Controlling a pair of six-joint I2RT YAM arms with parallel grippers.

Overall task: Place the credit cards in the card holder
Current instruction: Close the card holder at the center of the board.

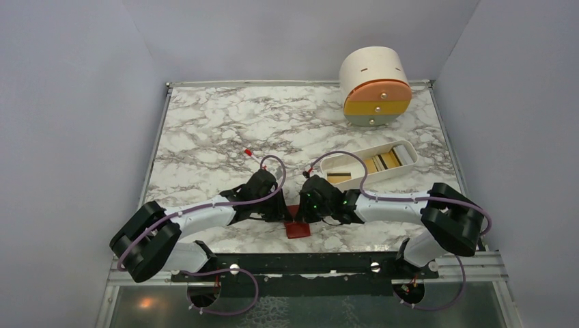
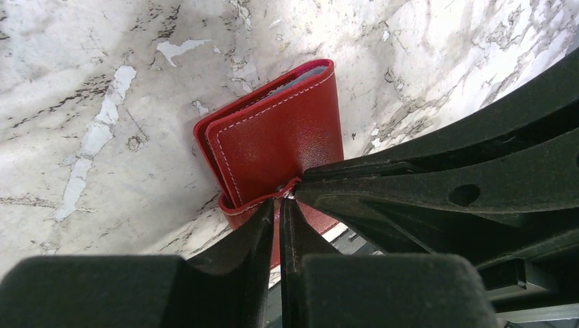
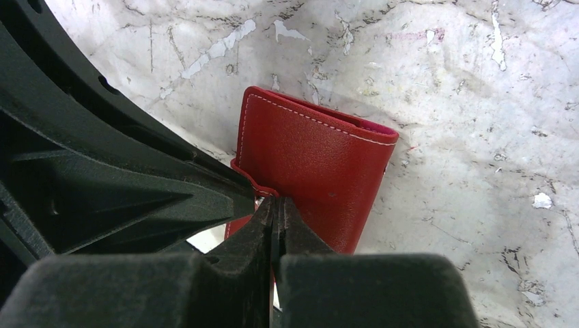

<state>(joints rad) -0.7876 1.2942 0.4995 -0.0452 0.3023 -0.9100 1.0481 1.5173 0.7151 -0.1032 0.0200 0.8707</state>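
Observation:
The red card holder [image 1: 298, 229] lies folded on the marble near the front edge. Both grippers meet over its far part. In the left wrist view my left gripper [image 2: 281, 199] is shut on the thin red flap edge of the holder [image 2: 273, 137]. In the right wrist view my right gripper [image 3: 275, 199] is shut on the same flap of the holder [image 3: 314, 164], right beside the left fingers [image 3: 136, 178]. A grey-blue edge [image 2: 300, 76] shows inside the holder's far opening. Tan and yellowish credit cards [image 1: 382, 161] and a dark one [image 1: 339, 177] lie in the white tray [image 1: 410, 147].
The white oblong tray stands behind the right arm. A round cream drawer unit [image 1: 375, 85] with orange, yellow and grey drawers stands at the back right. The table's front edge and black rail [image 1: 307, 263] lie just in front of the holder.

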